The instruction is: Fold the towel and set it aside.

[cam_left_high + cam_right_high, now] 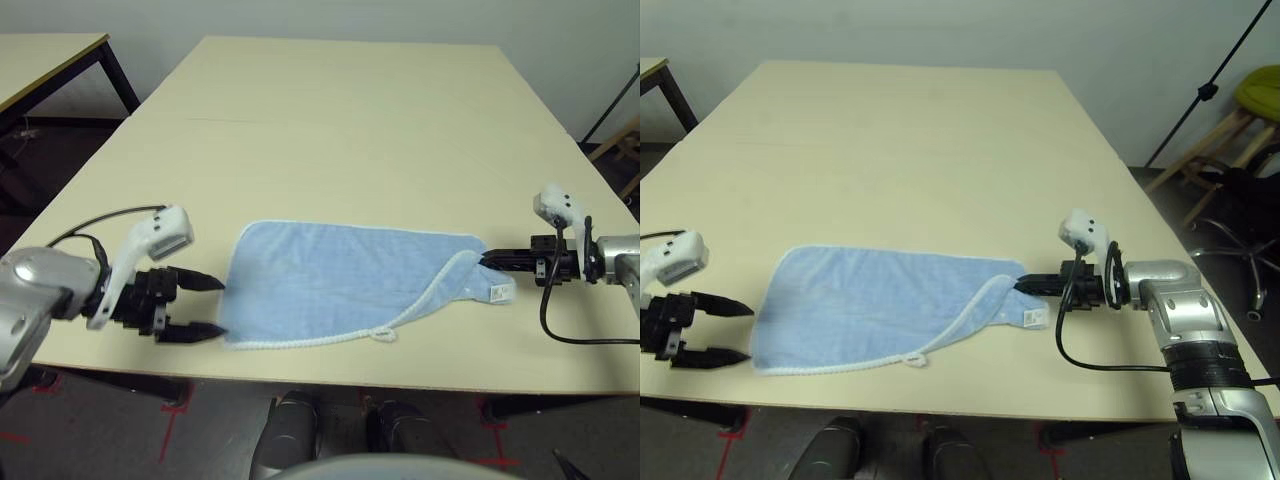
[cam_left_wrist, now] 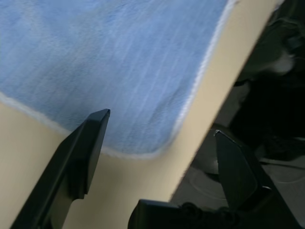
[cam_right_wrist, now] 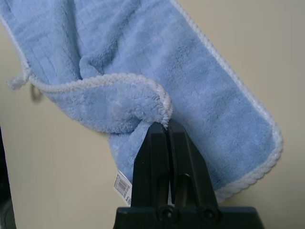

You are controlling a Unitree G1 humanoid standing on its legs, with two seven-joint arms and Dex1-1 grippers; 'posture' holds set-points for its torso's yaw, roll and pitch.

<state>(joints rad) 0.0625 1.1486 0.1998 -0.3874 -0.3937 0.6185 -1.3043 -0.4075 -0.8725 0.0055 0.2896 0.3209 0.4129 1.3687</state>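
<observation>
A: Where does the towel (image 1: 340, 285) lie?

B: In the lower middle of the left eye view, flat on the pale table (image 1: 330, 130), close to the near edge. Its right part is doubled over on itself, so a white-stitched hem runs slantwise from the right end down to a small white loop (image 1: 383, 334) at the near hem. A small white label (image 1: 498, 293) shows at the towel's right end.

A: Any box, tray or basket with things in it?

B: I see none to describe; the towel is the one loose thing on the table.

A: And the right gripper (image 1: 492, 262)?

B: At the right of the frame, pointing left along the table. In the right wrist view its two black fingers (image 3: 153, 148) are pressed tight together, pinching the folded hem of the towel at that end.

A: The left gripper (image 1: 208, 306)?

B: At the lower left, its fingers spread wide with nothing between them. The tips sit just beside the towel's left edge; in the left wrist view one finger (image 2: 90, 143) overlaps the towel's rounded corner, and I cannot tell if it touches the cloth.
</observation>
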